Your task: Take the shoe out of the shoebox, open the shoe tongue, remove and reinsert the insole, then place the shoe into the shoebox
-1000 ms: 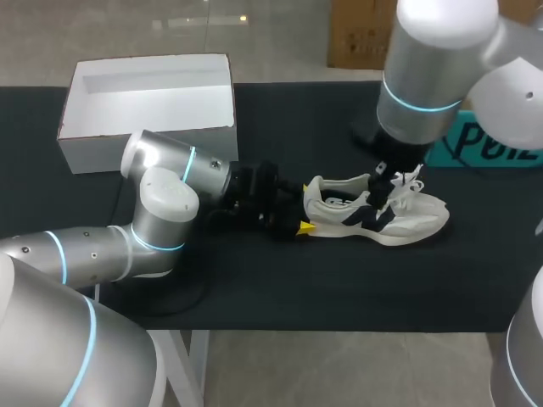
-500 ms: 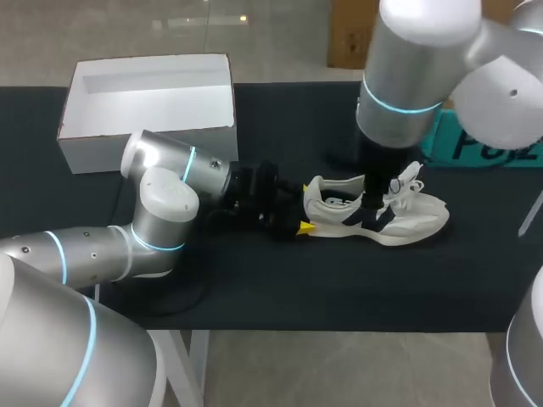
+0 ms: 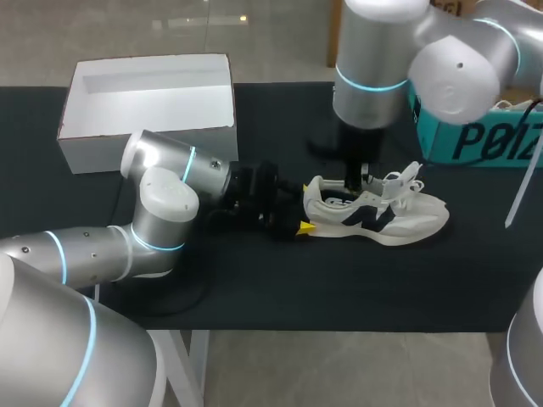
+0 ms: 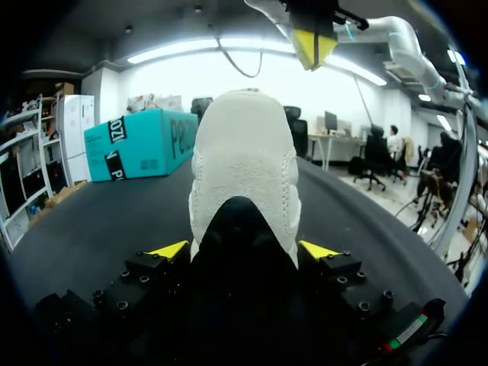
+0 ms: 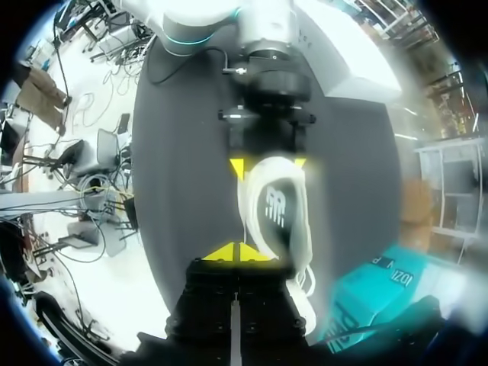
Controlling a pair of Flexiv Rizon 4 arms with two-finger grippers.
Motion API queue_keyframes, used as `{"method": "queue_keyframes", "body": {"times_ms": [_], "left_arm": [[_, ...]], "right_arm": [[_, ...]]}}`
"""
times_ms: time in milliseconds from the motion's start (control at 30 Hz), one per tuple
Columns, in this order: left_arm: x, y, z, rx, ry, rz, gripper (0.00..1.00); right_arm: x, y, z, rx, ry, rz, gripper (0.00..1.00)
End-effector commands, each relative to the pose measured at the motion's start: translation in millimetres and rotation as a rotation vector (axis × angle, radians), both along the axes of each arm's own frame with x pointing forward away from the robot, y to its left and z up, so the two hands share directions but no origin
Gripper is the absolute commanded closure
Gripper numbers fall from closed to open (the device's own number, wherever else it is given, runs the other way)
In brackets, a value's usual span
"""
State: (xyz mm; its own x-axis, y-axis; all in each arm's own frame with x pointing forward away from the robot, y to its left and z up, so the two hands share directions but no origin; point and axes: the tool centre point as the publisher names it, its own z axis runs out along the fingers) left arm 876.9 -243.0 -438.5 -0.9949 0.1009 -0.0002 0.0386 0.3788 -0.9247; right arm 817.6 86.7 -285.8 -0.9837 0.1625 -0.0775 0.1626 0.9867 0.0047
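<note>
Your left arm [image 3: 161,203] is built of rounded, silver-grey links, fat as pipes, with thin glowing cyan rings [image 3: 188,163] at the joints. Toward the wrist it narrows into stacked matt black collars. A black cable [image 5: 150,67] curves off its silver casing. The left gripper [image 4: 242,249] is a black, blocky body studded with small round screws [image 4: 145,274]; its two fingers end in bright yellow wedge tips, and a small green-and-red label [image 4: 408,332] sits at one corner. Your right arm [image 3: 373,59] has the same silver shell and a cyan ring. The right gripper [image 5: 236,252] is black too, with yellow triangular tips.
</note>
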Motion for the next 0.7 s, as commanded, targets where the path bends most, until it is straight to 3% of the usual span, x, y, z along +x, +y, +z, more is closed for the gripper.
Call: {"method": "queue_keyframes", "body": {"times_ms": [33, 700], "left_arm": [[0.6, 1, -2, 0.005, 0.001, -0.003, 1.00], [0.6, 1, -2, 0.005, 0.001, -0.003, 1.00]], "right_arm": [[15.4, -3, -17, 0.013, 0.043, -0.010, 1.00], [56.8, -32, -75, 0.007, 0.105, -0.048, 1.00]]}}
